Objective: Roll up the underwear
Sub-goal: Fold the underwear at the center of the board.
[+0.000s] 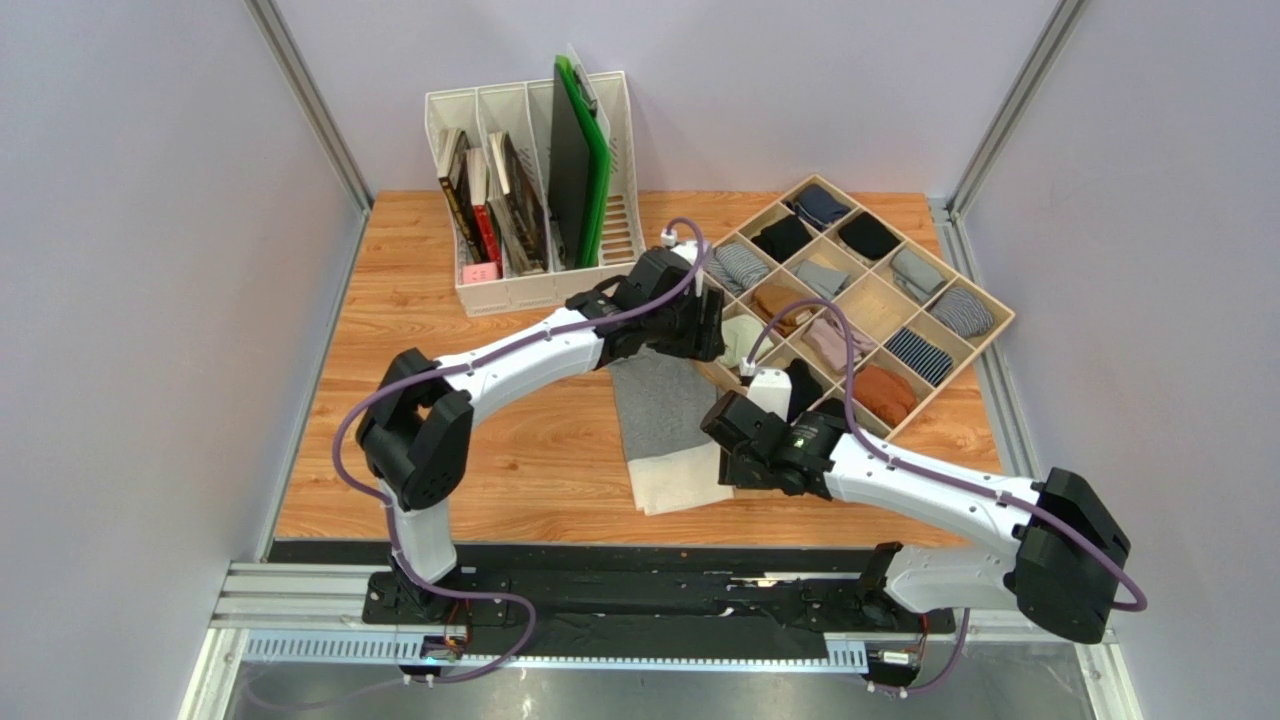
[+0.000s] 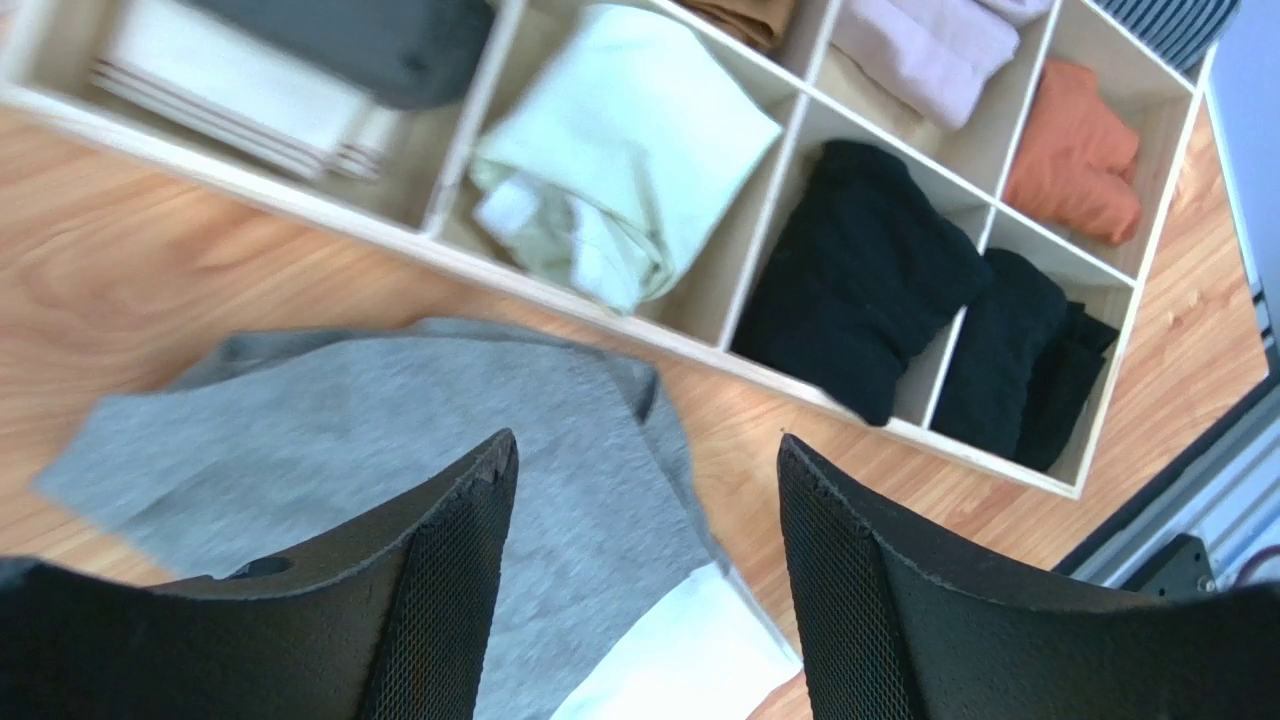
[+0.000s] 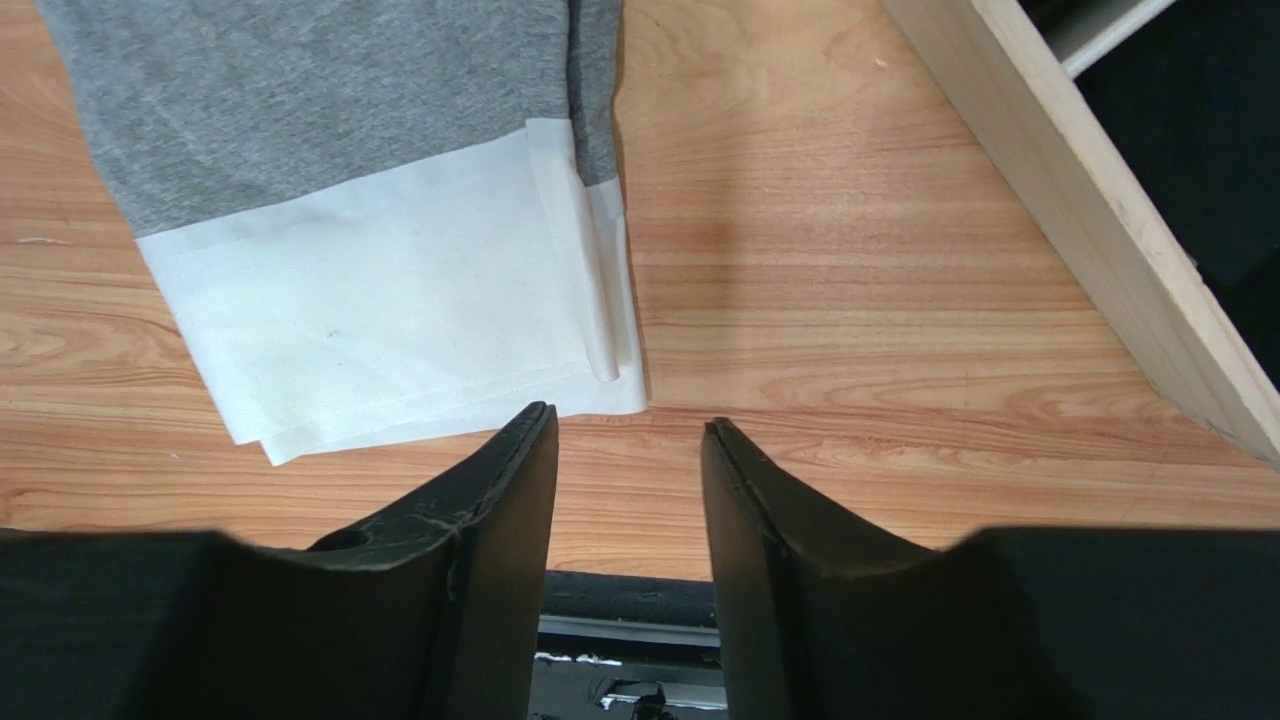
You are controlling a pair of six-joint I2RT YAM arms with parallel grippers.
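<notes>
The left gripper point(image 2: 649, 450) stands wide open, its two black fingers point(image 2: 451, 585) well apart with nothing between them; it holds nothing; under the gap and under one finger lies the far, grey end of the underwear point(image 2: 436, 435), flat on the wooden table point(image 2: 135, 255), rumpled at its edge; a bit of its white waistband point(image 2: 676, 660) shows low between the fingers; just ahead of the fingertips, past a strip of bare wood, runs the near wall of a compartment tray point(image 2: 601, 300); in the cells beyond that wall sit a pale green cloth point(image 2: 631, 135), two black bundles point(image 2: 864, 278) and, farther off to the side, an orange bundle point(image 2: 1074, 150).

The right gripper point(image 3: 627, 423) is partly open, a narrower gap between its fingers, also empty; bare table lies under the gap; just ahead of one fingertip sits the corner of the waistband, close but apart from it; the band lies flat with a narrow folded edge along the side nearest the gripper; the grey knit stretches away beyond it; off to the other side the tray's wooden wall runs diagonally, well apart.

From above, the garment lies lengthwise between the two grippers, one at each end; a file rack point(image 1: 526, 195) stands farther back.
</notes>
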